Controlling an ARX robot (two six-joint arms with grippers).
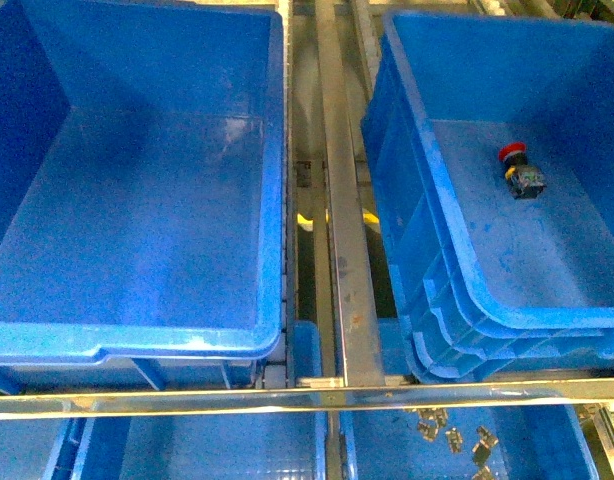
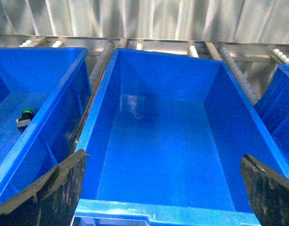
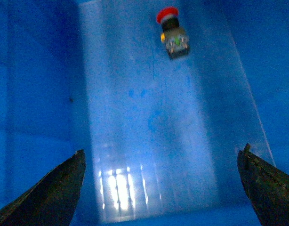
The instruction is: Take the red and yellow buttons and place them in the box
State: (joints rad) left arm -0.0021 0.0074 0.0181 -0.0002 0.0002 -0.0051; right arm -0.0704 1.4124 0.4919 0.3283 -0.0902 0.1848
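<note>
Box [image 1: 427, 200] was bright blue all over, its floor mottled with darker blue specks and pale scuffs. Red button [image 1: 514, 155]: red cap, black body, and in the right wrist view a grey block with a yellow spot and a green fleck. Left crate [image 1: 137, 200] was plain blue with whitish glare on the floor. Rail [image 1: 347, 250] was dull silver-grey, with yellow bits [image 1: 305, 218] in the gap beside it. Lower crate [image 1: 557, 450] was blue and the metal pieces [image 1: 452, 435] in it brassy brown.

Left wrist view: green-capped switch [image 2: 26, 113] had a black body and sat in a blue neighbouring crate [image 2: 64, 84]. Back wall [image 2: 158, 19] was grey with vertical streaks, rollers [image 2: 194, 51] white. Left gripper fingers [image 2: 55, 193] were black with pale worn flecks. Right gripper fingers [image 3: 50, 193] were dark grey-black.
</note>
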